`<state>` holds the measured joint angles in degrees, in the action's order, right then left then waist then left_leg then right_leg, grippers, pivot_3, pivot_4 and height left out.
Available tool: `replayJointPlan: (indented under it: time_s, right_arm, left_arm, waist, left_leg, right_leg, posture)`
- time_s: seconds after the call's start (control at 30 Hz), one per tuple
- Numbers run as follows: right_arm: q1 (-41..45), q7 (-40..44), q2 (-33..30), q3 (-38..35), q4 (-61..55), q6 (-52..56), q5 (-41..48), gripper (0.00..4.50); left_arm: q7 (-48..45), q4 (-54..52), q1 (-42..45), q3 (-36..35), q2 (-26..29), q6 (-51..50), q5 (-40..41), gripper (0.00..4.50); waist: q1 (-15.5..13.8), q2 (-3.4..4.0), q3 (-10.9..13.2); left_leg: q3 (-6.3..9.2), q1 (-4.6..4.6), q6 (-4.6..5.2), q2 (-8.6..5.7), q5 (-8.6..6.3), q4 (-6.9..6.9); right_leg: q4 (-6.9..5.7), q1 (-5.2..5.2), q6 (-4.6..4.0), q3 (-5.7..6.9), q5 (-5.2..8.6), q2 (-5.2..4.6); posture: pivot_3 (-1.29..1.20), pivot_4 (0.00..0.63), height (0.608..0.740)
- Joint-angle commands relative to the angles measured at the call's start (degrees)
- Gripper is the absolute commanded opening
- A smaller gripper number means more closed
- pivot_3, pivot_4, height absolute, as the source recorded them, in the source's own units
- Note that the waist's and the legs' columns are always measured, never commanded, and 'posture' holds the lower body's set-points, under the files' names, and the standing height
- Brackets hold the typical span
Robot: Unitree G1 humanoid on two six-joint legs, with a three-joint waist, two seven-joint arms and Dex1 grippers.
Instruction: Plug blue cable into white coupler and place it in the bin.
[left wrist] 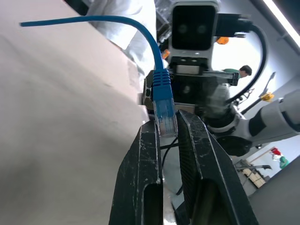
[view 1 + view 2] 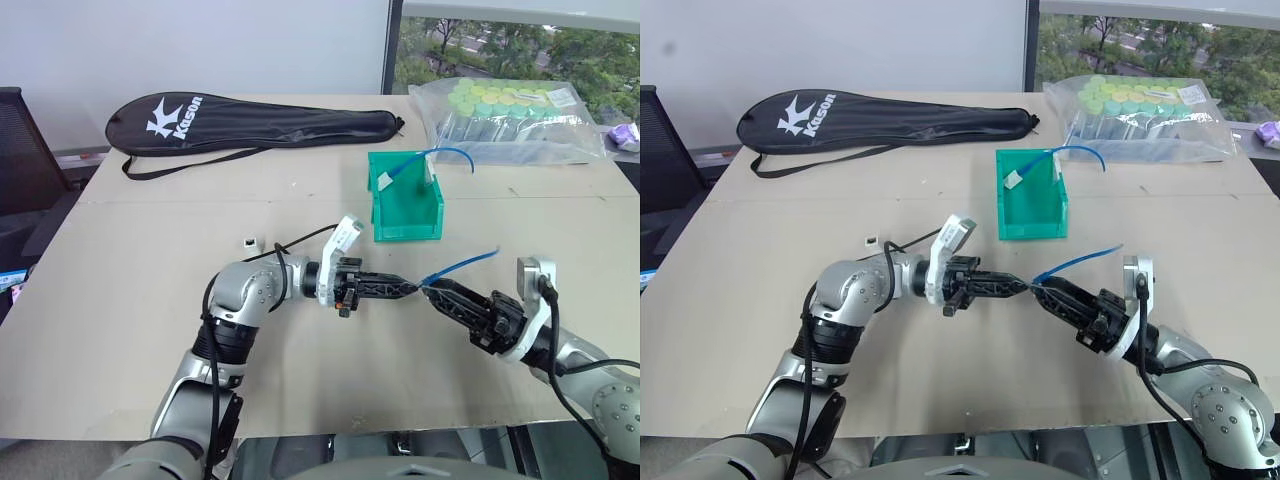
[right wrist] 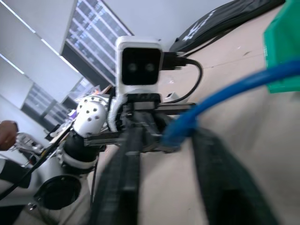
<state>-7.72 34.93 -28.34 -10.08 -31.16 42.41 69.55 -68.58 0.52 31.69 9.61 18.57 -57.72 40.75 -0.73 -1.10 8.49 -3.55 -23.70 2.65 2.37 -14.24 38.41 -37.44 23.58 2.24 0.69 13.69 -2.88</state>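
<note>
Two grippers of mine meet tip to tip over the table [image 2: 150, 330], near its middle. My left gripper [image 2: 405, 288] points level toward three o'clock, its fingers [image 1: 143, 154] closed on the clear plug of the blue cable [image 2: 462, 264]. My right gripper [image 2: 432, 290] points toward ten o'clock and is closing on the same cable just behind that plug; the cable rises from there and arcs away toward two o'clock, its far end free in the air. The white coupler [image 2: 250, 241] sits alone on the table at about ten o'clock from my left gripper, well apart from the cable. The bin [image 2: 405, 212] stands at twelve o'clock from where the grippers meet, with another blue cable [image 2: 440, 153] draped over its far rim. Beyond it lie a black racket case [image 2: 250, 122] at eleven o'clock and a clear bag [image 2: 510, 120] of tubes at one o'clock.
</note>
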Motion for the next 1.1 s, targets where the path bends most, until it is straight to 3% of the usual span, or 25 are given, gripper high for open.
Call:
replayJointPlan:
  time_s: [0.03,0.37,0.43,0.53,0.8,0.97,1.1]
  right_arm:
    - [1.1,0.7,0.0,-0.1,-2.8,0.0,3.3,0.06]
    - [1.7,2.2,-0.9,0.4,-2.6,0.1,4.2,0.06]
    - [1.7,2.6,-1.0,0.4,-2.4,0.1,4.3,0.0]
    - [1.5,2.9,-1.1,0.0,-1.7,-0.3,3.7,0.0]
    - [1.3,2.7,-0.5,-0.4,1.6,-4.8,-4.9,0.0]
    - [3.7,2.4,2.2,0.3,4.3,-6.9,-8.1,0.0]
    - [5.5,2.7,3.2,0.5,5.5,-7.2,-9.0,0.0]
  left_arm:
    - [0.6,-0.7,0.7,0.9,0.0,0.9,-0.2,0.0]
    - [-0.4,-0.5,0.2,-0.4,0.2,1.1,2.1,0.0]
    - [-0.3,-1.0,-0.1,-0.3,0.3,1.8,2.1,0.98]
    - [3.3,-3.5,-2.2,-2.0,0.6,0.9,2.6,2.01]
    - [16.9,-29.2,-21.6,-10.5,6.0,1.1,5.7,2.01]
    - [33.7,-37.9,-33.9,-14.8,1.5,18.1,-9.5,2.01]
    - [45.2,-35.5,-42.8,-15.0,-1.0,34.0,-25.2,2.01]
  waist:
    - [0.0,0.0,0.0]
    - [0.0,0.0,0.0]
    - [0.0,0.0,0.0]
    - [0.0,0.0,0.0]
    - [0.9,0.02,0.0]
    - [0.1,0.02,0.0]
    - [0.0,0.03,0.0]
  left_leg:
    - [0.0,0.0,0.0,0.0,0.0,0.0]
    - [0.0,0.0,0.0,0.0,0.0,0.0]
    - [0.0,0.0,0.0,0.0,0.0,0.0]
    - [0.0,0.0,0.0,0.0,0.0,-0.01]
    - [0.0,0.01,-0.01,0.32,0.0,-0.08]
    - [0.0,0.04,-0.01,0.25,0.0,-0.05]
    - [-0.11,0.08,-0.01,0.21,0.0,-0.07]
  right_leg:
    - [0.0,0.0,0.0,0.0,0.0,0.0]
    - [0.01,0.0,0.0,0.0,0.0,0.0]
    - [0.01,0.0,0.0,-0.01,0.0,0.0]
    - [0.01,0.0,0.0,-0.01,0.0,0.0]
    - [0.04,0.02,-0.01,-0.09,0.01,-0.03]
    - [0.04,-0.02,-0.24,-0.14,0.12,-0.15]
    - [0.05,-0.03,-0.26,-0.23,0.12,-0.16]
  posture:
    - [0.0,0.15,0.74]
    - [0.0,0.15,0.74]
    - [0.0,0.15,0.74]
    - [0.0,0.15,0.74]
    - [0.0,0.15,0.74]
    - [0.0,0.15,0.74]
    - [0.0,0.15,0.74]
